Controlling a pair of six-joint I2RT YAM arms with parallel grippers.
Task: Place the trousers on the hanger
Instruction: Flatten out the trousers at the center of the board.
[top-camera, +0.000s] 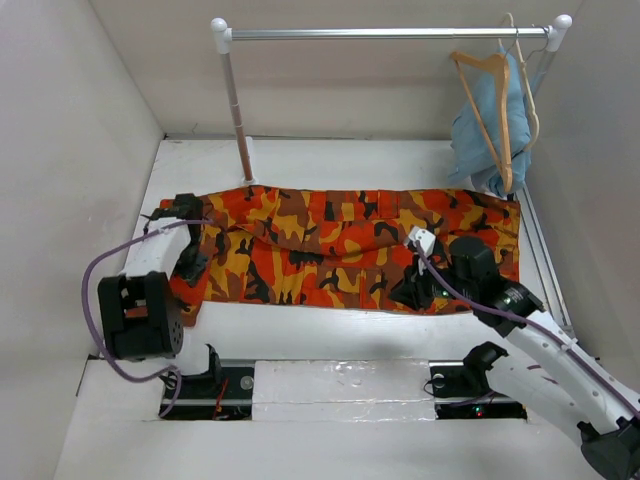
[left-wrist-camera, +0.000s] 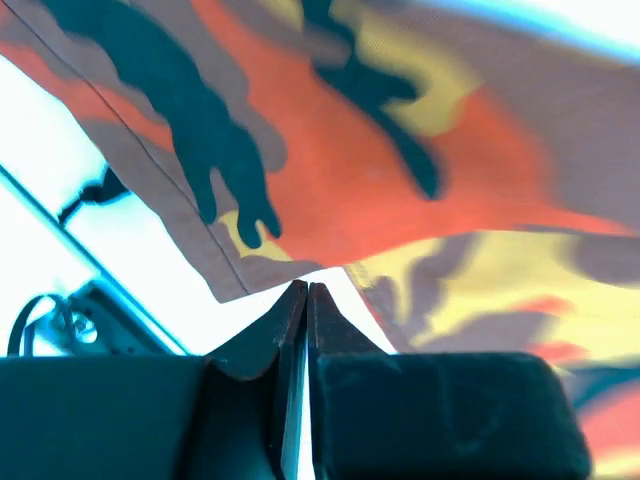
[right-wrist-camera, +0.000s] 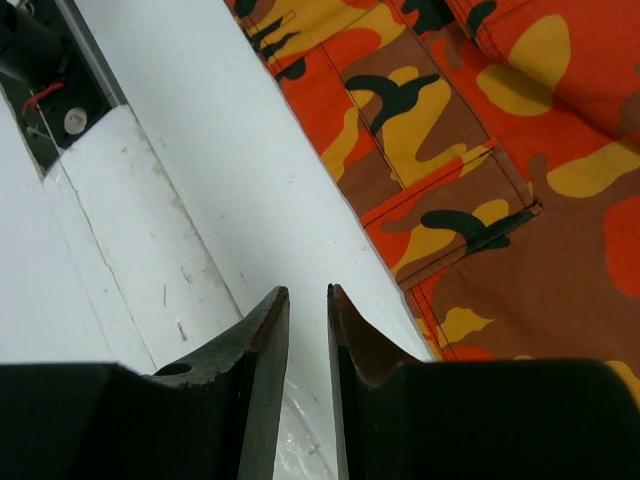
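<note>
The camouflage trousers lie flat across the table, stretched left to right. My left gripper sits over their left end. In the left wrist view its jaws are shut with nothing between them, and a cloth hem lies just past the tips. My right gripper is at the trousers' front edge. It stands narrowly open over bare white table, with a pocket flap just to its right. The tan wooden hanger hangs on the rail at the far right.
A metal rail on a post spans the back. A light blue garment hangs behind the wooden hanger. White walls enclose the table on the left and right. The arm base mounts sit at the near edge.
</note>
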